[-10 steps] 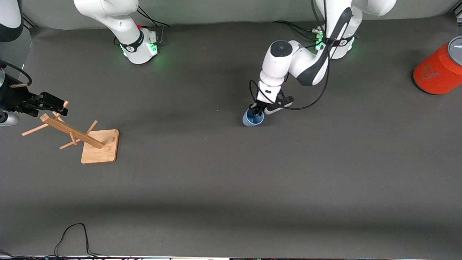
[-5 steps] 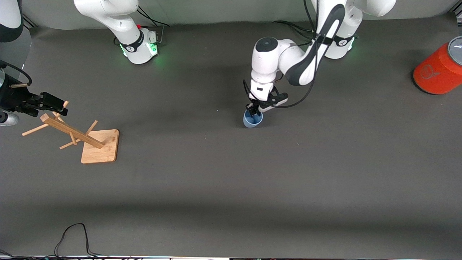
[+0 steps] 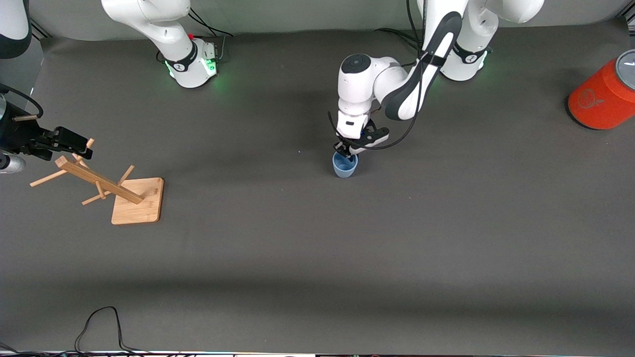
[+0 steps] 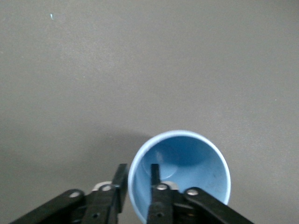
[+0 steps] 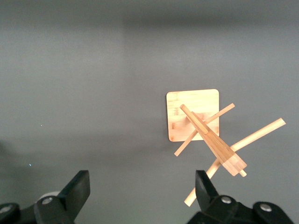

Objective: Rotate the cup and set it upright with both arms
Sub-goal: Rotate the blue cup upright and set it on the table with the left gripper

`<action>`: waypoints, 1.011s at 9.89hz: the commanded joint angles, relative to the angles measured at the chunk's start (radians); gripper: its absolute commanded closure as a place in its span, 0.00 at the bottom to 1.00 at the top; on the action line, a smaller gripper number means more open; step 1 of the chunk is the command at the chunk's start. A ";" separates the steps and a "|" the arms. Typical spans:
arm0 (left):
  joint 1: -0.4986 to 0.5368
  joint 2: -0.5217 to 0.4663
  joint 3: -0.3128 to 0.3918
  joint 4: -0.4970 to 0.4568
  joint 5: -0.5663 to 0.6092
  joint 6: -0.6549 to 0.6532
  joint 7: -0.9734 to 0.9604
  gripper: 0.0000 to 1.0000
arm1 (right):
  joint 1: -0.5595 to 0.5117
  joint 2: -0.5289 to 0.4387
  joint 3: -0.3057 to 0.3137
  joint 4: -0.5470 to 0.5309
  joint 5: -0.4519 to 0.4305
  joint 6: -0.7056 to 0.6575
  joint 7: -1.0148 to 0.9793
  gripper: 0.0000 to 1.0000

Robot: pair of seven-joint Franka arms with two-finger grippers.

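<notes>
The pale blue cup (image 3: pixel 345 166) stands upright on the dark mat near the table's middle, mouth up, darker blue inside (image 4: pixel 187 158). My left gripper (image 3: pixel 346 151) points down onto its rim (image 4: pixel 139 175). One finger (image 4: pixel 155 173) hangs inside the cup and the other finger (image 4: pixel 122 179) sits just outside the wall. The jaws stand slightly apart, with a small gap between the inner finger and the wall, so the gripper is open. My right gripper (image 3: pixel 84 144) waits open over the right arm's end of the table (image 5: pixel 142 186), holding nothing.
A wooden peg rack (image 3: pixel 99 184) on a square base (image 5: pixel 192 114) stands under the right gripper. An orange-red cylinder with a grey lid (image 3: pixel 603 96) lies at the left arm's end. A black cable (image 3: pixel 99 322) loops at the table edge nearest the front camera.
The left arm swung its wrist more upright and shifted slightly toward the right arm's end, bringing the tilted cup to stand upright. Its jaws eased apart. The right arm stayed still.
</notes>
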 commanded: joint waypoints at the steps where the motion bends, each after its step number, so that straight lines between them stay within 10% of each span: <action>1: -0.011 -0.002 0.012 0.024 0.022 -0.015 -0.029 0.00 | 0.005 -0.001 -0.009 0.006 -0.012 -0.004 -0.019 0.00; 10: 0.034 -0.054 0.012 0.062 0.016 -0.125 0.180 0.00 | 0.000 0.002 -0.009 0.006 -0.012 -0.003 -0.019 0.00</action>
